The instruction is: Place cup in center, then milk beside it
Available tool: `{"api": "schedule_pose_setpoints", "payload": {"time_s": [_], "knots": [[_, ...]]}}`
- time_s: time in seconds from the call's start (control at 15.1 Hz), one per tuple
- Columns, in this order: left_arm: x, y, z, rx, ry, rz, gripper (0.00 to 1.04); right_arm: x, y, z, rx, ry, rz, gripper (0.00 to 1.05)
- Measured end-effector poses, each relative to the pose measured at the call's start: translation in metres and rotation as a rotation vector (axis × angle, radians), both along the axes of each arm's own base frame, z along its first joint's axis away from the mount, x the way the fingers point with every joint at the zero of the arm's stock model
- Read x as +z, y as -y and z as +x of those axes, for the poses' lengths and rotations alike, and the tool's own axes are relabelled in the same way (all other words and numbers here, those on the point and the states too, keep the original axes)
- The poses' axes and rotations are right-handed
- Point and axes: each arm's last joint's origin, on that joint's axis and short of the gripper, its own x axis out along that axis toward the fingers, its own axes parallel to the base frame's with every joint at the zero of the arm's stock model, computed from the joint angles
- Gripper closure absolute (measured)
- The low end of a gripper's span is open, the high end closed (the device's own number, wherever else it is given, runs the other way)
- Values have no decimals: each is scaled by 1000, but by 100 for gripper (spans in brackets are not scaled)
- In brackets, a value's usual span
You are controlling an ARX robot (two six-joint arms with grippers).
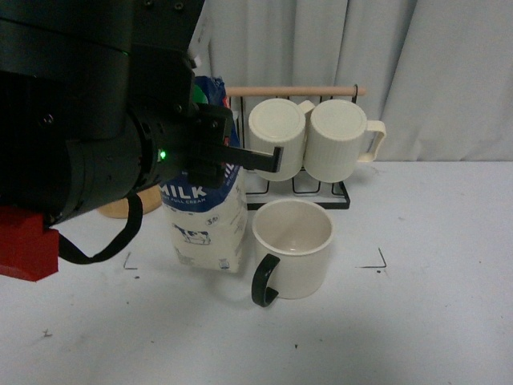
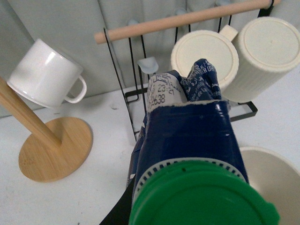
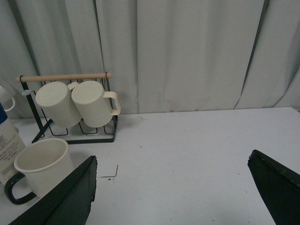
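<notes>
Left claw (image 1: 264,158) grips the milk carton (image 1: 204,220) near its top; the carton stands on the desk (image 1: 417,321) centre-left, just beside the black-handled cream cup (image 1: 292,245) at centre; right claw (image 3: 172,159) gapes wide.

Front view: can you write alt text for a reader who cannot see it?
The left gripper grips a blue-and-cream milk carton standing on the white table, close beside an upright cream cup with a black handle. Behind them, two ribbed cream mugs rest sideways on a wire rack.
</notes>
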Motion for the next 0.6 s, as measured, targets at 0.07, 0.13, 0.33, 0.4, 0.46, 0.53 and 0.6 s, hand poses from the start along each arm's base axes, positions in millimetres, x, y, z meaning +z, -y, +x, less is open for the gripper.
{"api": "schedule_pose_setpoints", "payload": {"time_s": [0.07,0.13,0.33,0.4,0.46,0.53,0.6], "knots": [[-10,2,-3,-1,-14,13,83,0,0,0,0,0,0,6],[-15,3,-4,-2,-29,23,84,0,0,0,0,0,0,6],[-23,4,-5,6,-49,39,84,0,0,0,0,0,0,6],[-24,5,-5,15,-40,41,84,0,0,0,0,0,0,6],[-25,5,-5,13,-43,40,76,0,0,0,0,0,0,6],[-23,6,-5,2,-45,26,67,0,0,0,0,0,0,6],[-21,8,-5,-3,-42,9,54,0,0,0,0,-1,0,6]]}}
